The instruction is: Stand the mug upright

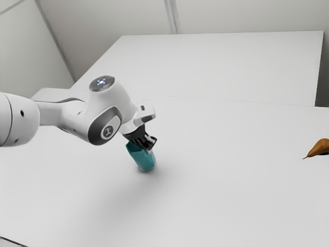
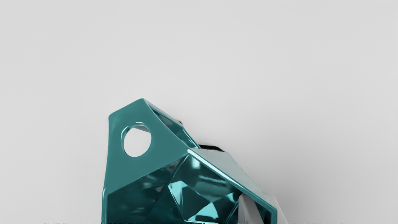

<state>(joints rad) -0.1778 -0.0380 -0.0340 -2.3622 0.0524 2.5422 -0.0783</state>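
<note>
The task stands partway: the teal mug (image 1: 144, 160) is in the hand's grip but leans, so it is not yet upright. What is left, by judgement, is to bring it to vertical, seat its base flat on the surface (image 1: 221, 190) and let go.

The mug is just below the hand (image 1: 149, 144), well apart from the pear (image 1: 320, 148). Its long axis slants, running from the exterior view's upper left down toward its lower right. The mouth (image 2: 202, 189) points up and back toward the arm's side, and the base end points down and away. Whether the base touches the surface cannot be told.

The hand appears clamped on the mug's wall: in the wrist view one finger (image 2: 248, 210) reaches inside the mouth, the other lies against the outside. The handle (image 2: 163, 144), with its round hole, stands out beside the mouth.
</note>
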